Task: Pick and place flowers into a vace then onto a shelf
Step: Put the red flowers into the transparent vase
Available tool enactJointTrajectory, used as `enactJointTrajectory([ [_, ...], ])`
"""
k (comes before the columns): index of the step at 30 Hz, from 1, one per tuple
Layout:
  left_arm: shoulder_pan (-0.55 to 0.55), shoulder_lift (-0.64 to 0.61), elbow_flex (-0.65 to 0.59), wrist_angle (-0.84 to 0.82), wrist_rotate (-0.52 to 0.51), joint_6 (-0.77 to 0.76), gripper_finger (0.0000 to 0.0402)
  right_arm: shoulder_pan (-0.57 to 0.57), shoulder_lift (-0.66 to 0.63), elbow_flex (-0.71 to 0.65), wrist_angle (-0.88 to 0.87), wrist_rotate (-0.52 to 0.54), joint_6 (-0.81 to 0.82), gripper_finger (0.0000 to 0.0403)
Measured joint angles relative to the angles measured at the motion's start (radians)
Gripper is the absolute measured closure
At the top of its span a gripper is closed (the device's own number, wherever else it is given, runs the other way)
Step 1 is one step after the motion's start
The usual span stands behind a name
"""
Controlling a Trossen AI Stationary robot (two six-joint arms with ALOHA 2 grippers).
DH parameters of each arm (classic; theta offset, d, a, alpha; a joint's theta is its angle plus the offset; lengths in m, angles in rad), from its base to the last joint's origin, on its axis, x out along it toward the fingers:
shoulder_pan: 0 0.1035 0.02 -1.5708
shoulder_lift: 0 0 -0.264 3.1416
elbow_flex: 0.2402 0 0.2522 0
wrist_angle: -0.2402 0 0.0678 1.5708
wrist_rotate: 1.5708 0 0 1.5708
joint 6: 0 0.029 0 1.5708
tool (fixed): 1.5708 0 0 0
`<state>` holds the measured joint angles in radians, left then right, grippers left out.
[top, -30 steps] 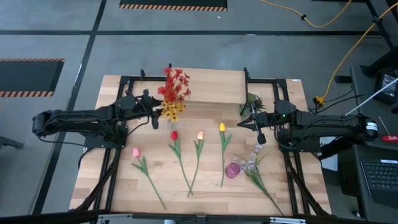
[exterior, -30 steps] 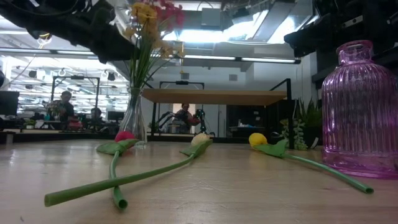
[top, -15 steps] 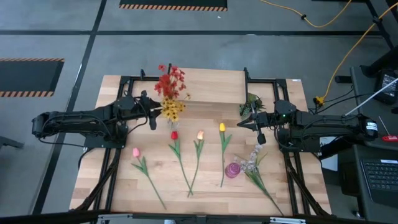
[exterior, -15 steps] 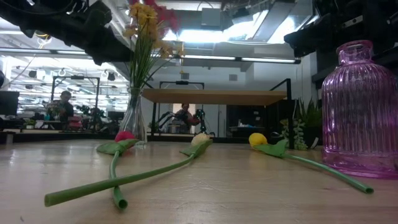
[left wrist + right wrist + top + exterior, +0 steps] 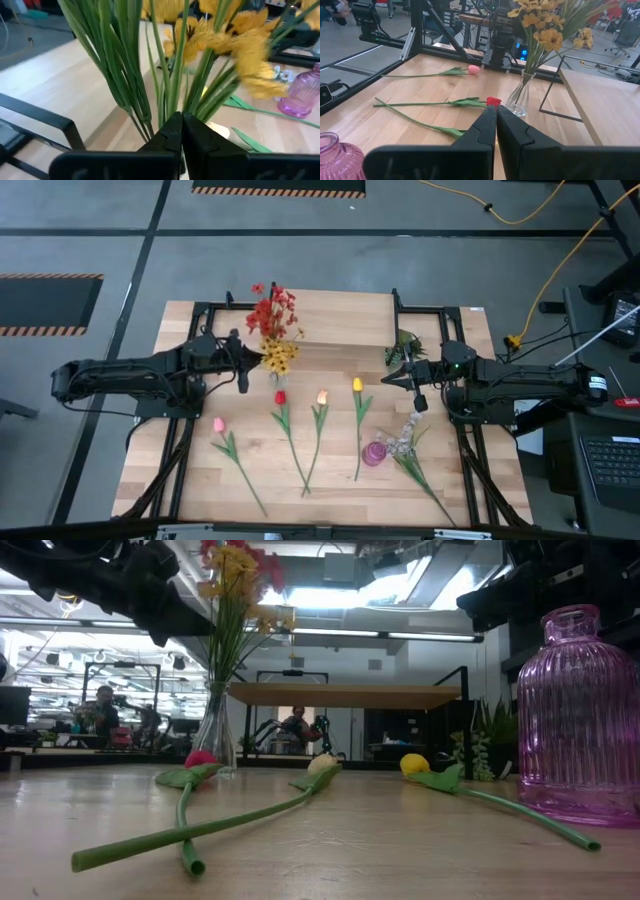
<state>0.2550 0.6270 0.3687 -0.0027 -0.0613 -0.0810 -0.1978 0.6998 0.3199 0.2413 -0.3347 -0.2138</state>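
**Both claws pinched shut, bouquet standing in the clear vase**

Now the left gripper (image 5: 243, 370) is hovering just beside the spray flowers (image 5: 274, 330), its fingers (image 5: 172, 134) pressed together with nothing between them; green stems are rising right behind the tips. The right gripper (image 5: 418, 392) is waiting near the table's right edge, fingers (image 5: 487, 125) likewise touching and gripping nothing.

The clear vase (image 5: 214, 730) is standing in front of the shelf (image 5: 345, 694), as the low view is showing. Only the high view is showing all four tulips (image 5: 320, 397) lying flat, and the white spray (image 5: 405, 442) lying beside the pink vase (image 5: 374, 453).
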Motion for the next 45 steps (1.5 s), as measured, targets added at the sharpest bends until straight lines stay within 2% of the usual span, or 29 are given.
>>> enactJointTrajectory([
  [14, 0.000, -0.123, 0.000, 0.003, -0.016, 0.014, 0.0365, 0.000, 0.000, 0.000, 0.000, 0.000, 0.004, 0.0385],
  [28, 0.000, -0.126, 0.000, -0.029, -0.026, 0.016, 0.0356, 0.000, 0.000, 0.000, 0.001, 0.000, 0.003, 0.0385],
  [39, 0.000, -0.125, 0.000, -0.134, -0.100, 0.016, 0.0356, 0.000, 0.000, 0.000, 0.001, 0.000, 0.000, 0.0385],
  [45, 0.000, -0.123, 0.000, -0.129, -0.104, 0.041, 0.0356, 0.000, 0.000, 0.000, 0.001, 0.000, 0.000, 0.0385],
])
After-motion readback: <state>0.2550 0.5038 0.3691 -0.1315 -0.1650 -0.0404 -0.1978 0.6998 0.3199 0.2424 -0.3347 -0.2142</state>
